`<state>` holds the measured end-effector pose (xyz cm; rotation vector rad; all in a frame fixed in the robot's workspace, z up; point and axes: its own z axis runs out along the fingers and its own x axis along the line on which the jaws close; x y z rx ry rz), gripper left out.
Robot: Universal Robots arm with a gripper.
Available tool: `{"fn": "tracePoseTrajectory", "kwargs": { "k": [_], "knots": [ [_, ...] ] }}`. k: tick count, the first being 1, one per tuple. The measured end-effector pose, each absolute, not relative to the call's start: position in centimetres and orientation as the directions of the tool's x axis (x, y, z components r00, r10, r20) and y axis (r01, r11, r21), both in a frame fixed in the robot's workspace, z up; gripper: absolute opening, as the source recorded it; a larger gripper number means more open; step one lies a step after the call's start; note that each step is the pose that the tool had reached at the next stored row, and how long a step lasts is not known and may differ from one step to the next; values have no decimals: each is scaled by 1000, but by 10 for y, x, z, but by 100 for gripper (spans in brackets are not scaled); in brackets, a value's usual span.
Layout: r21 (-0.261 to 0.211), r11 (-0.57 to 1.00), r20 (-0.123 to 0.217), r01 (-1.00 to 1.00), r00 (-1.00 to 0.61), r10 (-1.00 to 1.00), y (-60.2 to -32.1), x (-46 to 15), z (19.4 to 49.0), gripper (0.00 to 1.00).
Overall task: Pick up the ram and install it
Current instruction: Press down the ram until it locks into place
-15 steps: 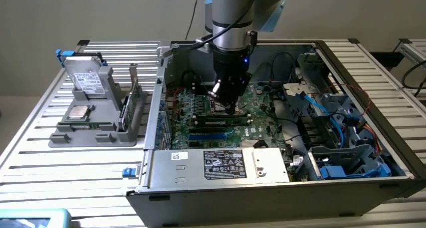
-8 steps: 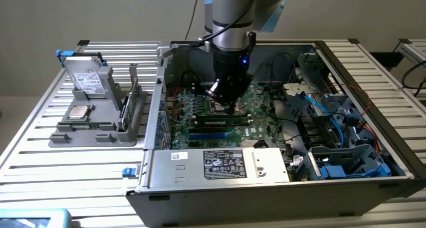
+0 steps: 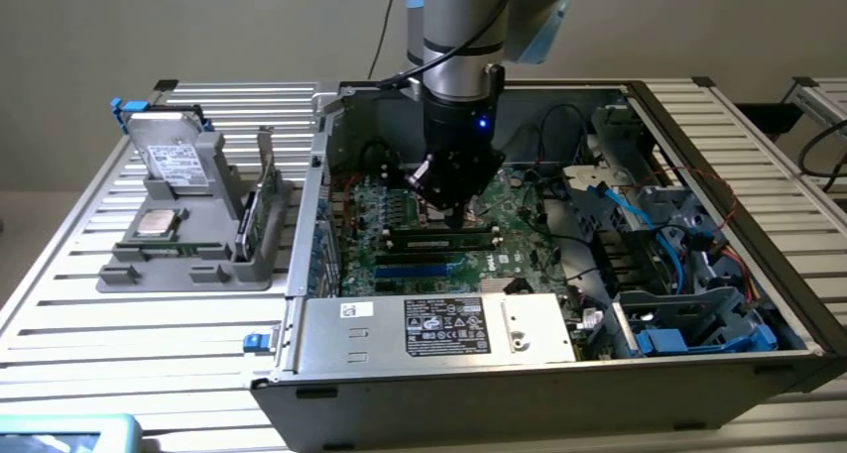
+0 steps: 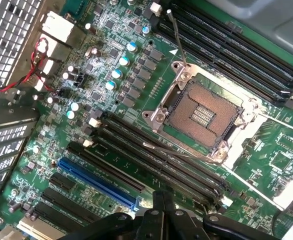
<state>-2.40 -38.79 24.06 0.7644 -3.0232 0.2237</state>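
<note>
One ram point(image 3: 441, 243) is seen at frame centre, seated lengthwise left-to-right on the motherboard point(image 3: 523, 230); the pincer point(image 3: 453, 213), fingers together, is poised just above it.

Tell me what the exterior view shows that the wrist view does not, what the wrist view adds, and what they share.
Exterior view alone: the grey holder beside the open computer case, on the exterior view's left, carrying a silver drive; the power supply with its white label; blue cables on the exterior view's right; a ram seated in a slot below the gripper.
Wrist view alone: the empty CPU socket up close, its contacts bare, and a blue expansion slot.
Both: the gripper, shut, above the green motherboard and its black memory slots.
</note>
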Motion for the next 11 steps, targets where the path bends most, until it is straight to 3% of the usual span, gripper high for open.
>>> {"fn": "tracePoseTrajectory", "kwargs": {
  "k": [11],
  "knots": [
    [-135,935,50,-328,-945,-324,-388,-24,241,11]
  ]
}}
